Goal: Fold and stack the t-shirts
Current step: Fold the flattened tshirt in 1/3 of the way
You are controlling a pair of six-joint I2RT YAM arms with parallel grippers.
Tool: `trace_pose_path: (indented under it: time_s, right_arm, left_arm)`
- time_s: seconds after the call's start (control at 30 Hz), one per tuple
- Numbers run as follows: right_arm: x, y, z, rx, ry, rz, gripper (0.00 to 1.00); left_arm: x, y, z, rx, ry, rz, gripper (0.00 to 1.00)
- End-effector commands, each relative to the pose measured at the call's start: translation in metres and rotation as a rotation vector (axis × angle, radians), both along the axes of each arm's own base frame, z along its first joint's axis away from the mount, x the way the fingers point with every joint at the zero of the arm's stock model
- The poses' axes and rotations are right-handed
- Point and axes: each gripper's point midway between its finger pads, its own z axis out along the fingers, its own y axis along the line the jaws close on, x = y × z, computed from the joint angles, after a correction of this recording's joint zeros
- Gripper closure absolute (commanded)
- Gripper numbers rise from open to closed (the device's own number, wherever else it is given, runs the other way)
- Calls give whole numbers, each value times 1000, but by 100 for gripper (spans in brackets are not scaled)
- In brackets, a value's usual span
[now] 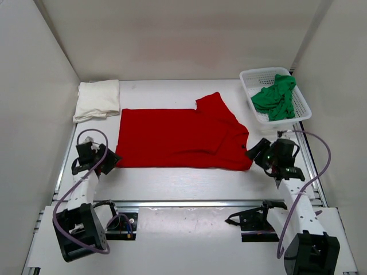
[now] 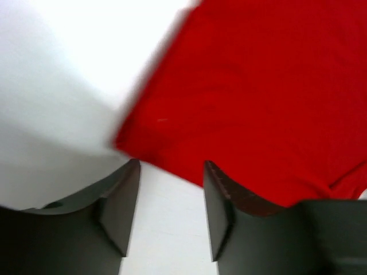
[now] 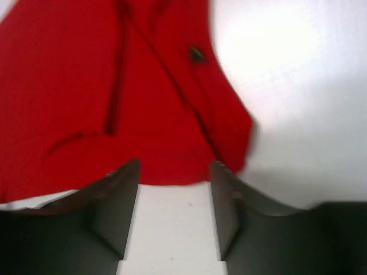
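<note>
The red t-shirt (image 1: 178,137) lies spread flat across the middle of the table, one sleeve folded over it. The cream-white t-shirt (image 1: 97,99) lies folded at the back left. The green t-shirt (image 1: 277,96) is bunched in the white mesh basket (image 1: 248,77) at the back right. My left gripper (image 1: 109,158) is open and empty at the red shirt's near left corner (image 2: 172,143). My right gripper (image 1: 256,153) is open and empty at the shirt's near right corner (image 3: 189,149). Bare table shows between each pair of fingers.
White walls enclose the table on three sides. A metal rail (image 1: 189,203) runs across the near edge in front of the arm bases. Cables loop from both arms.
</note>
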Motion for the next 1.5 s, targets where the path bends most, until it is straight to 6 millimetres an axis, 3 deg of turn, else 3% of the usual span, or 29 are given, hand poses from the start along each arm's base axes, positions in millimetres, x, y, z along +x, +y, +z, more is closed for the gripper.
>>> trace_pose_path:
  time_s: [0.0,0.03,0.07,0.1,0.13,0.17,0.2,0.27,0.33,0.4,0.43,0.47,0.5,0.53,0.67,0.83,1.07,1.13,1.2,1.3,1.33,1.47]
  right_arm:
    - [26,7,44,-109,-117,107,57]
    - [30,25,50,-111,-133,172,62]
    - [33,44,53,-107,-145,234,74]
    - [40,53,49,-115,-138,256,86]
    - [44,71,43,-122,-133,309,91]
    - [45,89,46,-112,-145,365,100]
    - [51,101,44,-101,-147,402,100]
    - [58,119,38,-72,-137,450,100]
    - [63,136,26,-57,-124,505,92]
    - [70,140,20,-54,-111,509,71]
    - [67,144,12,-49,-85,523,66]
    - [45,137,-12,-56,58,522,62]
    - [69,148,1,-28,-65,529,60]
    - [68,148,-7,-23,-48,523,59]
    - [66,151,-20,3,-26,520,59]
    - [69,159,-30,8,3,552,71]
    - [72,157,-39,-5,34,539,64]
    - [76,156,-38,-8,27,533,69]
    - [77,154,-43,-10,48,530,82]
    - [90,163,-35,-13,37,544,95]
    - [91,161,-40,-21,55,537,97]
    - [125,175,-21,-54,7,541,100]
  left_arm:
    - [30,-21,44,84,-152,-140,45]
    - [36,-28,49,78,-187,-160,46]
    - [44,-46,57,49,-236,-204,49]
    - [42,-69,54,27,-229,-270,50]
    - [42,-94,56,1,-248,-341,51]
    - [43,-103,58,-4,-254,-356,53]
    - [40,-126,57,-6,-263,-423,57]
    - [41,-152,56,26,-271,-490,59]
    - [34,-187,49,13,-246,-601,60]
    - [27,-206,39,-6,-225,-664,64]
    - [28,-218,41,-16,-242,-691,63]
    - [26,-221,38,-27,-236,-695,64]
    - [21,-226,32,-32,-232,-716,65]
    - [19,-234,31,-46,-239,-730,65]
    - [16,-243,29,-62,-248,-763,66]
    - [13,-235,18,-41,-226,-757,67]
    - [-1,-209,-5,-42,-162,-735,69]
    - [-1,-205,-3,-40,-174,-727,69]
    - [-2,-202,-4,-50,-172,-716,69]
    - [3,-202,2,-59,-188,-710,69]
    - [3,-201,3,-65,-187,-709,69]
    - [9,-200,12,-72,-208,-700,70]
